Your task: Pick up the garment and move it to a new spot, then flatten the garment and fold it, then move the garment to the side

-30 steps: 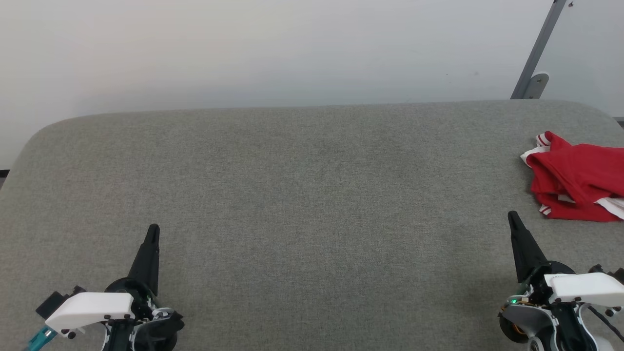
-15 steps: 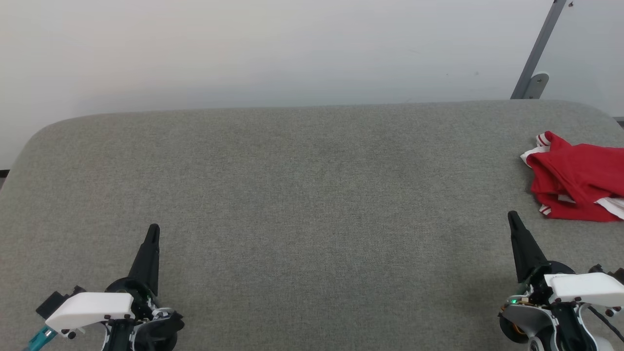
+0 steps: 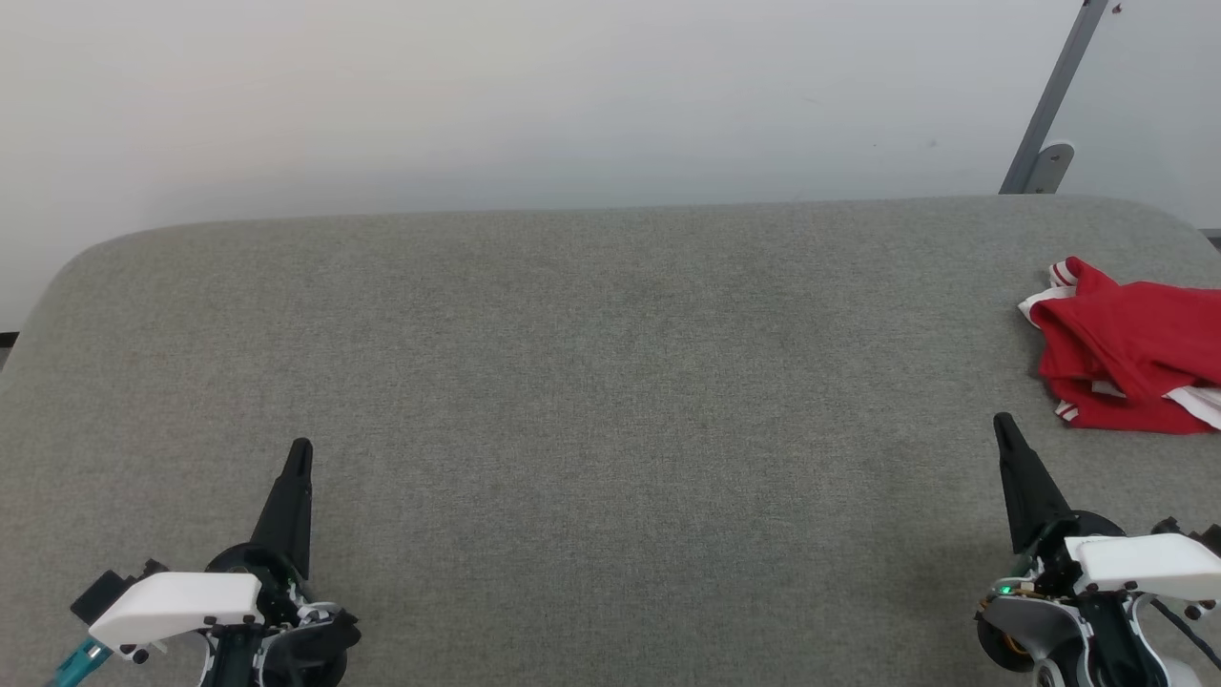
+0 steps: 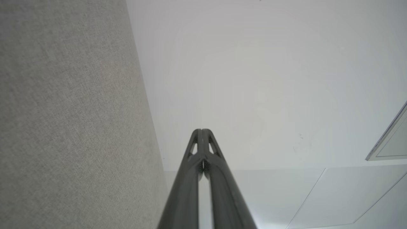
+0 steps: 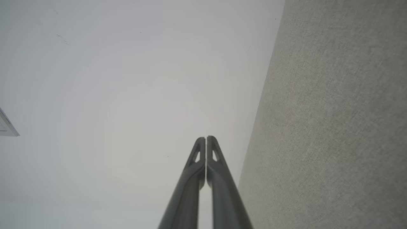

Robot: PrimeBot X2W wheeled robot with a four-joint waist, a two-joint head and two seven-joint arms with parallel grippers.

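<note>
The garment (image 3: 1135, 343), bright red with white and striped trim, lies crumpled at the table's right edge, partly cut off by the head view's border. My right gripper (image 3: 1003, 424) is shut and empty, its tips a short way in front of and to the left of the garment. Far off at the lower left, my left gripper (image 3: 300, 448) is shut too, holding nothing. In the wrist views, the left gripper (image 4: 201, 131) and the right gripper (image 5: 206, 138) each show their fingers pressed together, pointing past the table toward a pale wall.
A grey fabric-covered table (image 3: 591, 382) with rounded corners spans the head view, backed by a pale wall. A grey metal strut (image 3: 1054, 105) with a bracket rises behind the table's far right corner.
</note>
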